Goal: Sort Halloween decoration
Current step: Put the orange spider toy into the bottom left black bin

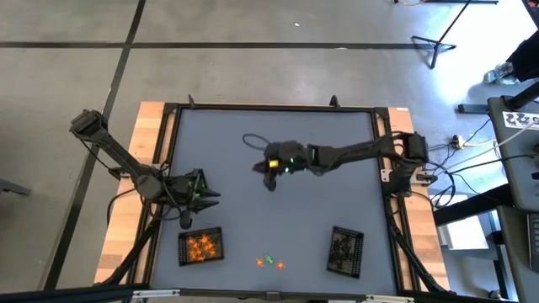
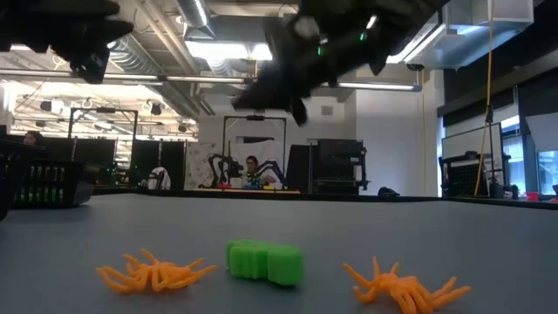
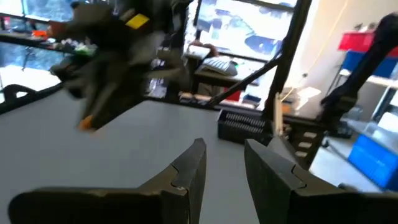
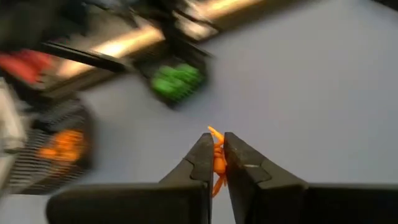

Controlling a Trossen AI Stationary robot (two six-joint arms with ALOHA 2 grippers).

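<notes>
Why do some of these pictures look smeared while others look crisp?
Right wrist view: the trays behind streak with motion blur, while the right gripper and its pinched orange spider stay sharp. Left wrist view: the other arm is a smear. Low view: the spiders and green piece are crisp; the arms overhead are blurred and dark against ceiling lights.

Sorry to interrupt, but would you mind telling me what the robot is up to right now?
It is sorting small Halloween trinkets. The right gripper, raised above the middle of the table, is shut on an orange spider. The left gripper waits near the tray of orange pieces. Two orange spiders and a green piece lie unsorted.
</notes>
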